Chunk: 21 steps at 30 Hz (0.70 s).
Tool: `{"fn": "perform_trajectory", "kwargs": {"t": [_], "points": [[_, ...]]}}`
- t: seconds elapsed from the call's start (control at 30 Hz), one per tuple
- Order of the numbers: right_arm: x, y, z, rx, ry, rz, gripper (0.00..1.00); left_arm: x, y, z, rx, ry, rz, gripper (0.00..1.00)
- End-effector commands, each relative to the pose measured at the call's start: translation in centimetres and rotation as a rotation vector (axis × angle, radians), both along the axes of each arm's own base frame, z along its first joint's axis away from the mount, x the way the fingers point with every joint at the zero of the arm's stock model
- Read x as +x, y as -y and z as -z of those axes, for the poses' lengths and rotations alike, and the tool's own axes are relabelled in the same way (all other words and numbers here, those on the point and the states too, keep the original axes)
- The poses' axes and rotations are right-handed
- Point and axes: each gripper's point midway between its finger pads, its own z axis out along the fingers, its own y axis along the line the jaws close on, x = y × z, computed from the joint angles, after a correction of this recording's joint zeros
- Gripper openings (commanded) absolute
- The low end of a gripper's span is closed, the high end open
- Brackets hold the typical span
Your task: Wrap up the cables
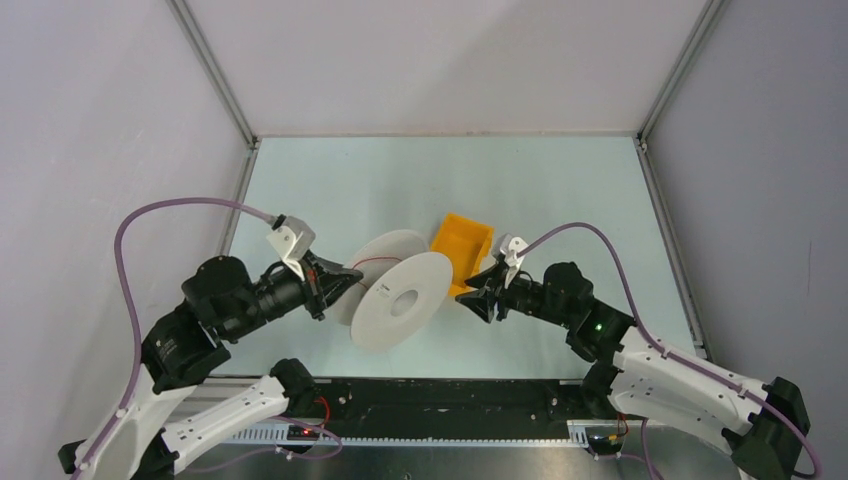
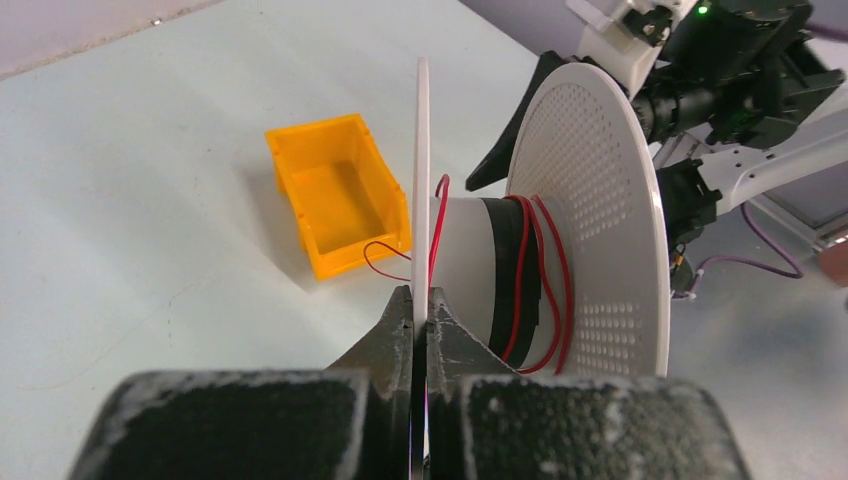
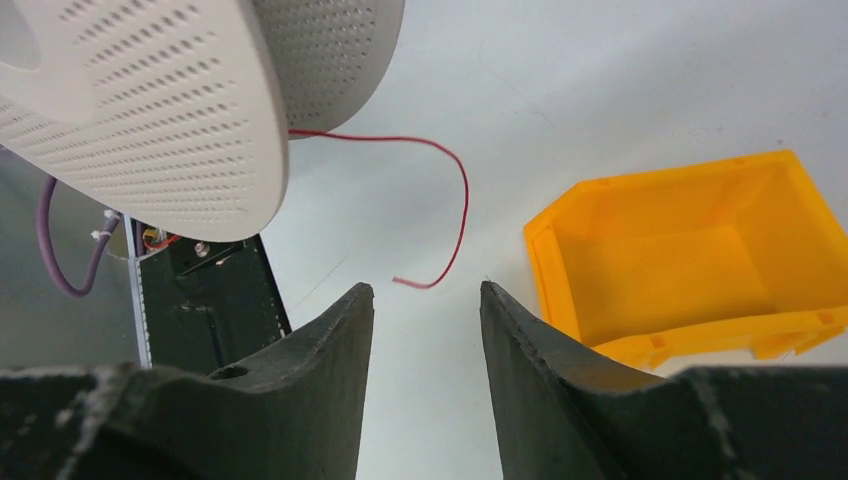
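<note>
A white perforated spool [image 1: 405, 300] is held off the table between the two arms. My left gripper [image 2: 422, 300] is shut on the edge of the spool's thin flange [image 2: 423, 180]. A thin red cable [image 2: 520, 270] runs in a few loose turns round the spool's hub over a black band. Its free end [image 3: 462, 200] curls out from between the flanges and hangs just ahead of my right gripper [image 3: 428, 290]. That gripper is open with nothing between its fingers. In the top view the right gripper [image 1: 478, 295] sits just right of the spool.
A yellow bin [image 1: 445, 235] stands on the table behind the spool and my right gripper [image 3: 660, 178]. The black base rail [image 1: 450, 400] runs along the near edge. Grey walls enclose the table on three sides.
</note>
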Motion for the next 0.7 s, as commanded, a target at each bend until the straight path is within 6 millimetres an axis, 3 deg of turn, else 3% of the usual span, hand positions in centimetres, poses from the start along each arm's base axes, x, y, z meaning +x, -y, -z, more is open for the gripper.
{"fn": "perform_trajectory", "kwargs": {"t": [0.0,0.43,0.67], "points": [[0.0,-1.0,-2.3,0.09,0.046,-0.072,0.5,-1.0,0.6,-5.8,-0.171,0.109,0.058,0.0],[-2.5,-3.1,-3.6,0.174,0.079,-0.369,0.58,-4.2,2.1,-7.6,-0.227,0.189,0.267,0.0],[-2.1,-2.6,-3.4,0.153,0.133,-0.391,0.59,-5.5,2.6,-7.9,-0.243,0.201,0.345,0.0]]}}
